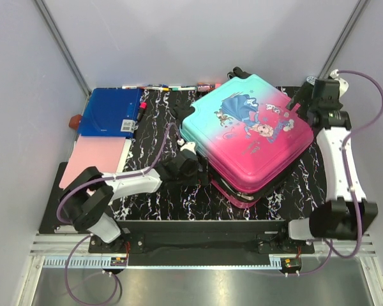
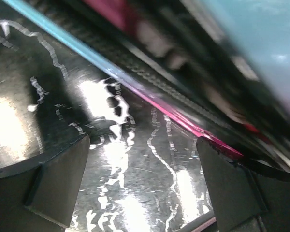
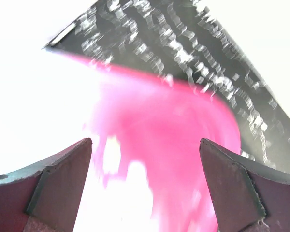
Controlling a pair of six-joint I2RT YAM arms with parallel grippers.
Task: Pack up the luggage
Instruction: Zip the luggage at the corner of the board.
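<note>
The luggage, a pink-to-teal hard-shell suitcase with a cartoon princess print, lies flat on the black marbled mat. Its lid rests slightly askew over the lower half. My left gripper is open at the suitcase's near-left edge. In the left wrist view only mat lies between the fingers, and the right finger is at the pink rim. My right gripper is open at the far-right corner. The right wrist view shows it over the glaring pink shell, holding nothing.
A flat blue folder and a pink sheet lie left of the mat. Several markers line the back edge, with a small pink item beside them. A red object sits by the left wall. Grey walls enclose the cell.
</note>
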